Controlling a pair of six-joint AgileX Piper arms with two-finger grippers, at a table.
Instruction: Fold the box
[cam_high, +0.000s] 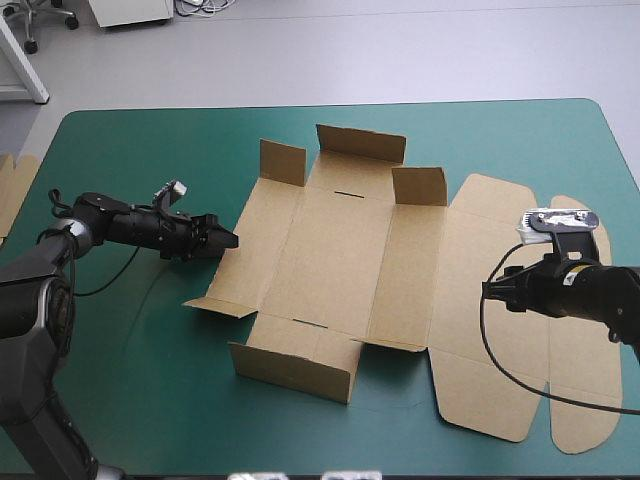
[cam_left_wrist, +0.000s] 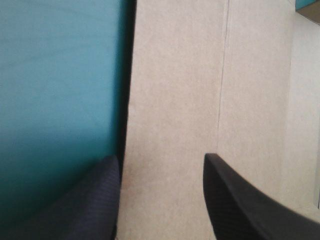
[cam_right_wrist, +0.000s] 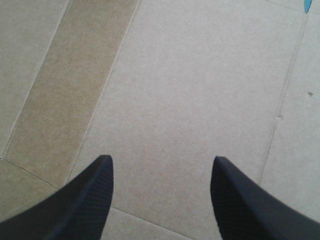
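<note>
Brown cut-board box (cam_high: 340, 260) lies on the teal-green worktop (cam_high: 140, 140), some walls raised. The black-fingered left end effector (cam_high: 226, 240) and right end effector (cam_high: 488, 292) both stand apart, empty. Pushing the box's left edge could slide it.

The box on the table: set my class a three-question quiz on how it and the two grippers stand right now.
1. True or false: the left gripper and the right gripper both have their fingers apart.
2. The left gripper is at the box's: A) left edge B) far edge C) right edge.
3. Fill in: the near wall stands ___, while the right-hand panels lie flat.
Key: 1 true; 2 A; 3 raised.
</note>
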